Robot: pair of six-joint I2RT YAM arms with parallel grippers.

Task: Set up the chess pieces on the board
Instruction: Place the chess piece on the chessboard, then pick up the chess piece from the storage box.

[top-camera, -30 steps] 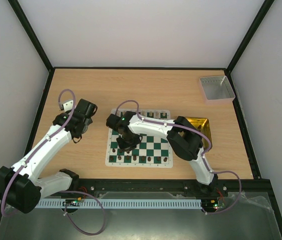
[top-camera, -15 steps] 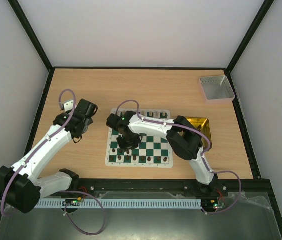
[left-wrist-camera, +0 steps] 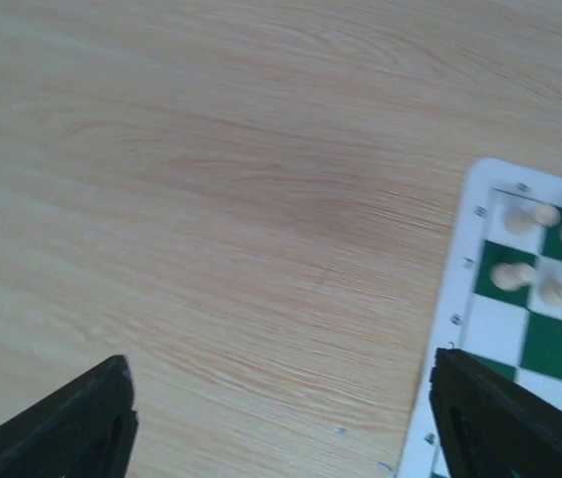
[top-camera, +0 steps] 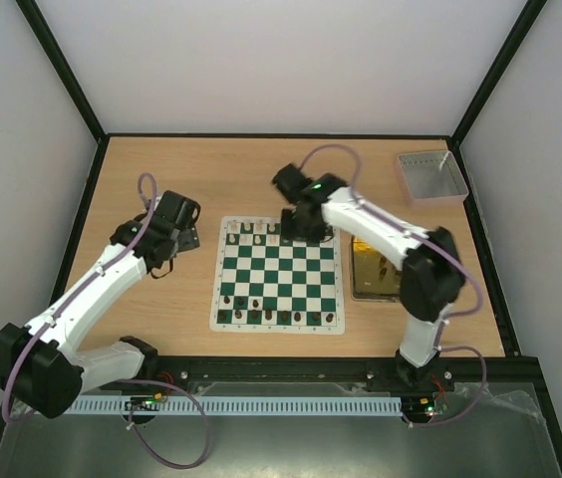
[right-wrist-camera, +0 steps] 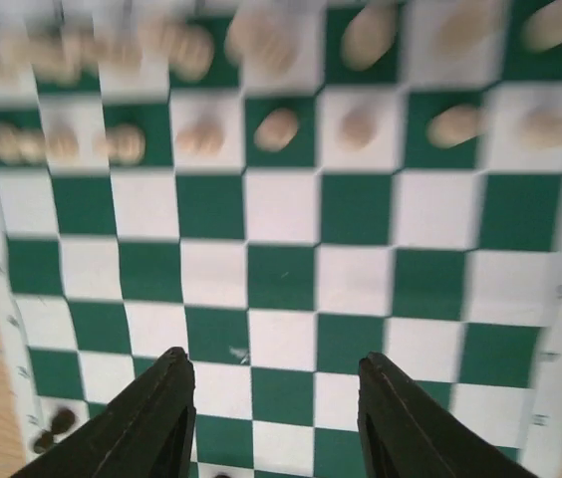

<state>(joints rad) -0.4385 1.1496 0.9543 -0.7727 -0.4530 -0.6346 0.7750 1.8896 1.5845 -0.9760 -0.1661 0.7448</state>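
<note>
right hand (right-wrist-camera: 273, 370) moved to far edge of board (top-camera: 277, 277); released | left hand (left-wrist-camera: 281, 393) open beside it

Seemingly wooden table (top-camera: 261, 174), plain white walls (top-camera: 281, 60)

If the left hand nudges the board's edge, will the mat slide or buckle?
The board looks thin and flat on smooth wood, so it would probably slide easily. Being a mat, its edge may curl or buckle instead. The small upright cream pieces on it would likely tip.

High overhead view of whole table (top-camera: 261, 179); two close downward wrist views, board (top-camera: 281, 279) common to all.
</note>
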